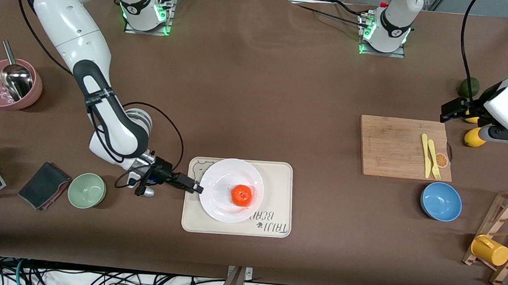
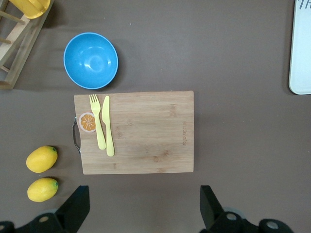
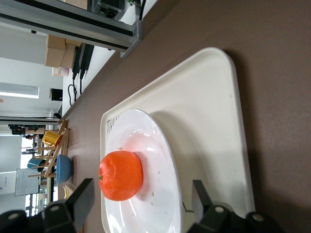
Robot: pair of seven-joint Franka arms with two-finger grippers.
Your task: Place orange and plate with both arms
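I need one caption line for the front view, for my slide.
Orange on white plate on bear-print tray; right claw open at plate's rim.

- The orange (image 1: 241, 195) sits on the plate (image 1: 224, 178).
- The plate rests on the tray (image 1: 277, 197).
- The right claw (image 1: 196, 187) is at the plate's rim, toward the right arm's end of the counter (image 1: 257, 93).
- The left claw (image 1: 449, 110) hangs over the counter beside the cutting board (image 1: 392, 145), well apart from the plate.
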